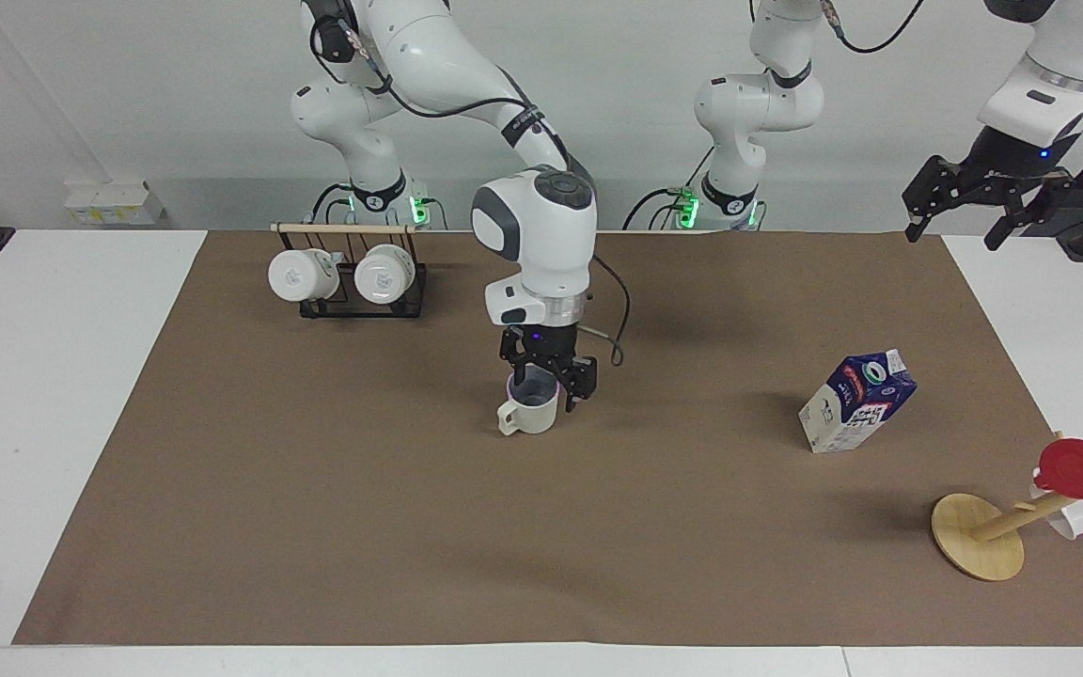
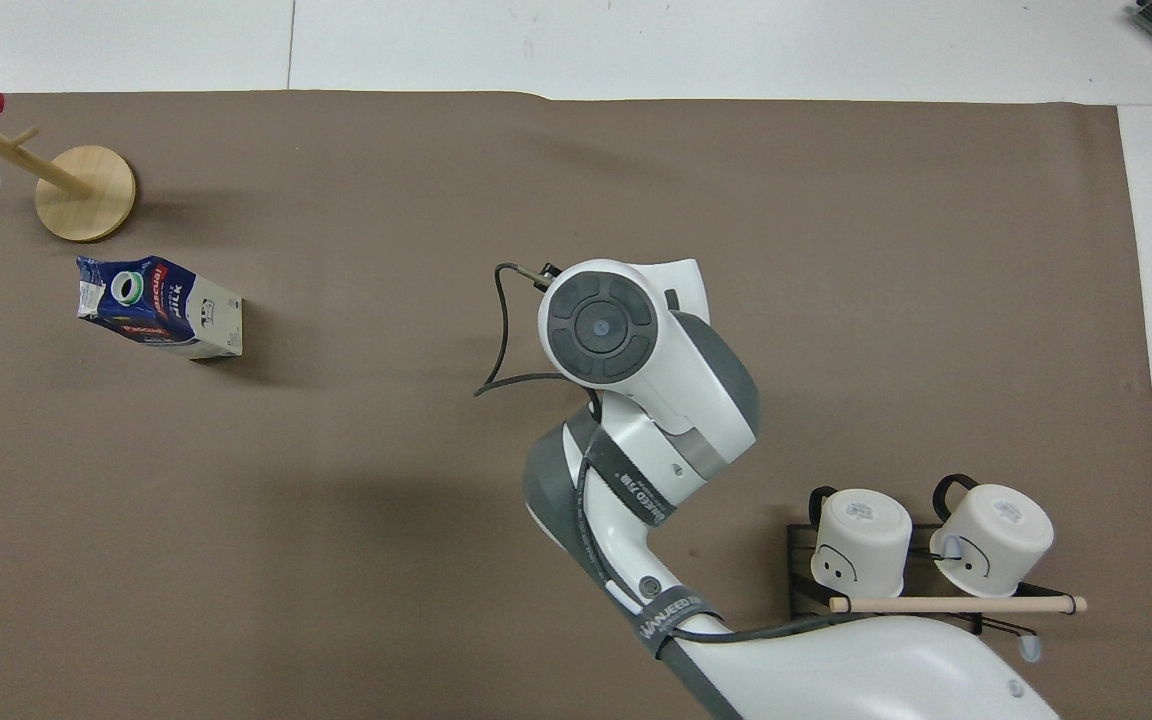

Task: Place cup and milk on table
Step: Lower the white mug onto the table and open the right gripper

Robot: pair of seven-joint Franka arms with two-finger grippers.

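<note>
Though near cup (image 1: 530, 412) — mug rack (image 1: 350, 273)

Your white tabletop (image 1: 53, 395) carries a brown mat (image 1: 335, 545). In the facing view, on the mat: cup (image 1: 528, 412) near centre; milk (image 1: 856, 402) at 3 o'clock of it; mug rack (image 1: 353, 282) at 10 o'clock; round wooden stand base (image 1: 969, 550) at 4 o'clock, by the mat's edge.

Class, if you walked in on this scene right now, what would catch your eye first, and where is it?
First, the right hand open just above the cream cup, which stands mid-mat. Next, the blue and white milk carton toward the left arm's end of the table, with the left hand waiting in the air there.
</note>
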